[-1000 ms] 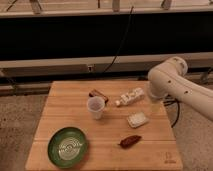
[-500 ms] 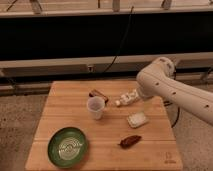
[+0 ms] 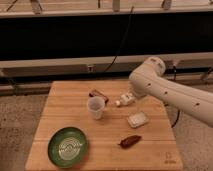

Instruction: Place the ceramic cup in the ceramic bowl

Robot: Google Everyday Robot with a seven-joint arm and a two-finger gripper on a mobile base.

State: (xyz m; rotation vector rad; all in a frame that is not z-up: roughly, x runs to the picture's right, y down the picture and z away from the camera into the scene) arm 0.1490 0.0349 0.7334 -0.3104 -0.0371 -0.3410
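Reading the table [image 3: 150,152] as a dial with six o'clock at its near edge, the ceramic cup [image 3: 96,107] stands upright close to the centre, mouth up and apparently empty. The ceramic bowl [image 3: 56,150] lies well apart from it near the seven o'clock corner, also empty. A dark brown object [image 3: 98,94] sits just behind the cup at its twelve o'clock, perhaps touching it. A clear bottle [image 3: 125,100] lies on its side at the cup's two o'clock, a small white dish [image 3: 137,119] at its four o'clock, and a reddish-brown item [image 3: 130,141] further toward five. The robot's arm [image 3: 165,92] reaches in from three o'clock, its rounded end hanging above the table's two o'clock edge, just beside the bottle. The hand is hidden behind that thick white link. Its fingers are spread wide, and since every item rests free on the table, it seems to carry nothing. The cup should be stiff and fairly light, but its glaze is probably slick and it would chip if knocked or dropped. Its taper toward the base means a low pinch may squeeze it upward out of the fingers. The better hold looks to be across the upper wall just under the rim, or over the rim with one finger inside. An approach from the three o'clock side would avoid the brown object. The bowl is wide and shallow, so the cup should be lowered gently at its middle.
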